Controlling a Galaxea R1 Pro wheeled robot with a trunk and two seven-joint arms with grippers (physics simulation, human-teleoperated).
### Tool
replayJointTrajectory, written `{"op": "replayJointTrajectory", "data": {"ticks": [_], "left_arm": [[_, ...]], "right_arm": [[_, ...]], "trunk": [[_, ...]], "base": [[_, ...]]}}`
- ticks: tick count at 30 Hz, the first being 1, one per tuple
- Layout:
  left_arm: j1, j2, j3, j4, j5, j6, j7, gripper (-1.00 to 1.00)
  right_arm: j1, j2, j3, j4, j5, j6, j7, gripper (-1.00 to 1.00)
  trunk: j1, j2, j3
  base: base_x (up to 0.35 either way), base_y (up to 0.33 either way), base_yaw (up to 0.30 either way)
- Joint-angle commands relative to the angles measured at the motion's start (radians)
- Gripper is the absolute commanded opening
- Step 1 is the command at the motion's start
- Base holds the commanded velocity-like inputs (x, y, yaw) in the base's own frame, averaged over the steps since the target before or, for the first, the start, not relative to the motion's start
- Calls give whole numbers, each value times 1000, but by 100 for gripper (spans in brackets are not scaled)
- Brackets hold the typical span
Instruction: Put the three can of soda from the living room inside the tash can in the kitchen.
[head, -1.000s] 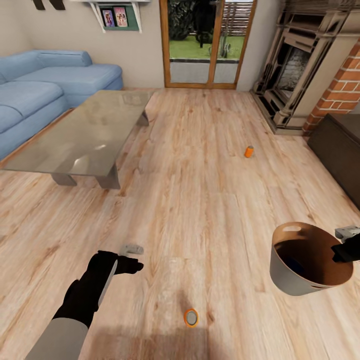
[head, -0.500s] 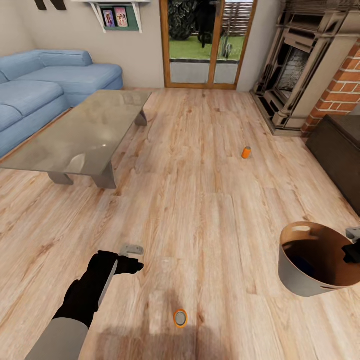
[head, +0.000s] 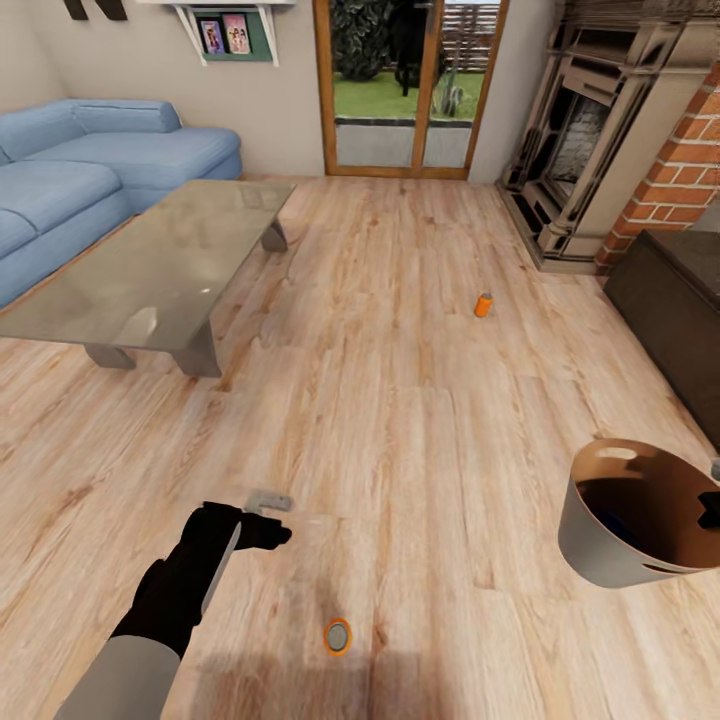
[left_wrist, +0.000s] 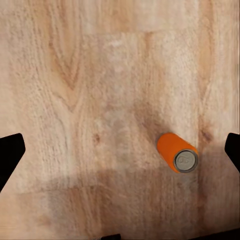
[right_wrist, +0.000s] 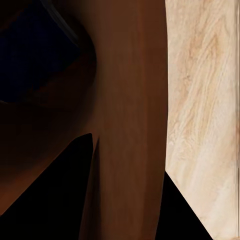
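An orange can of soda stands upright on the wood floor close in front of me; the left wrist view shows its orange can of soda from above. My left gripper hovers open above the floor, up and to the left of it, with nothing between its fingers. A second orange can of soda stands farther off near the fireplace. My right gripper is shut on the rim of the grey tash can, held off the floor. A dark blue shape lies inside the bin.
This is the living room. A glass coffee table and a blue sofa stand at the left. The brick fireplace and a dark cabinet line the right. Glass doors are at the back.
The whole picture has shifted, so the camera has moved. The near orange can now sits closer under my left gripper. My right arm with the bin has swung farther right.
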Motion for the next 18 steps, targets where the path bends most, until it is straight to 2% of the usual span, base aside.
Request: {"op": "replayJointTrajectory", "data": {"ticks": [1,6,10,14,15,18], "left_arm": [[0,-1,-3,1,-1,0,0,100],[0,-5,-10,7,-2,1,1,100],[0,-8,-29,21,-4,1,1,100],[-13,-34,-54,179,-5,-1,8,100],[-27,-51,-59,258,-3,-3,17,100],[-34,-59,-61,295,2,-4,22,100]], "right_arm": [[-1,0,-1,0,-7,4,1,-100],[-1,0,-3,0,-6,4,2,-100],[-5,0,-5,0,-6,4,5,-100],[-29,4,-3,0,-5,4,7,-100],[-75,9,-1,1,-5,4,7,-100],[-141,16,2,2,-4,4,7,-100]], "trunk": [[0,0,0],[0,0,0],[0,0,0],[0,0,0],[0,0,0],[0,0,0]], "base": [[0,-318,0],[0,-310,0],[0,-153,0],[0,-31,0],[0,-7,0],[0,-4,0]]}}
